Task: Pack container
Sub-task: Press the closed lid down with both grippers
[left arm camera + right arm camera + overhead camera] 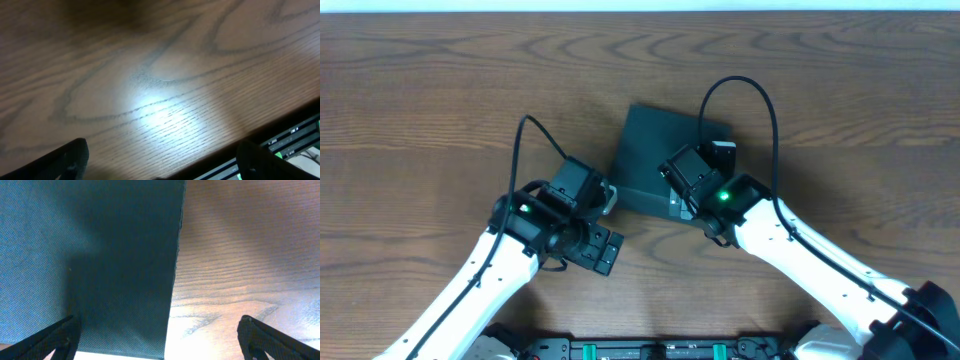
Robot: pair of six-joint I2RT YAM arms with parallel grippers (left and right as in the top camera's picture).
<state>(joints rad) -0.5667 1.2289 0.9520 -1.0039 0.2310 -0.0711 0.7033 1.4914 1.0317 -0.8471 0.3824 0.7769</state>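
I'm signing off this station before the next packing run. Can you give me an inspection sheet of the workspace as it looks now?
Surface: wood-grain table, with a glare patch in the left wrist view.
Job's things: dark teal container at mid-table, lid looks shut; no items to pack seen.
Clutter: nothing seen.
Grippers: left gripper open over wood; right gripper open above the container's edge; neither holds anything.
Cables: left arm's black cable loops above its wrist; right arm's black cable arches beside the container.
Surroundings: pale strip beyond the far edge; rig base at the near edge.
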